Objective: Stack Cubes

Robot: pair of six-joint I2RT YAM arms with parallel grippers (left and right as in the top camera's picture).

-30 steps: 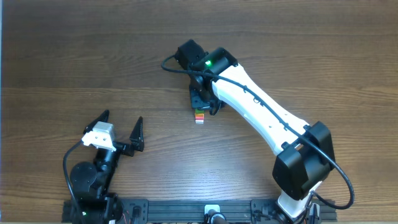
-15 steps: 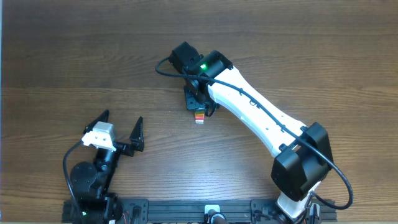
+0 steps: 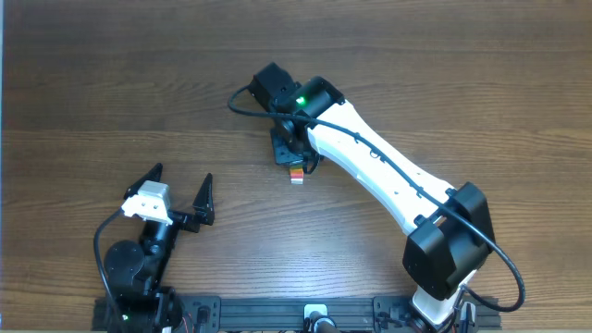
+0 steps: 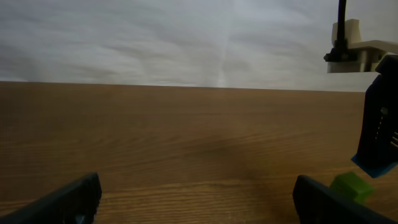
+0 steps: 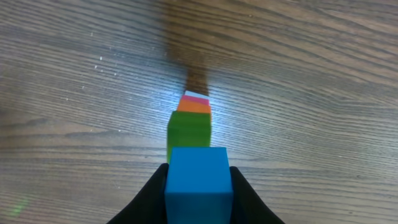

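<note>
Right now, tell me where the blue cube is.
The blue cube is clamped in the right gripper, close above the green cube that tops the stack, near the table's middle in the top view.

We count five cubes, one of each colour: one blue cube, one green cube, one orange cube, one pink cube and one white cube. We count two grippers, the left gripper and the right gripper, and one wooden table.
</note>
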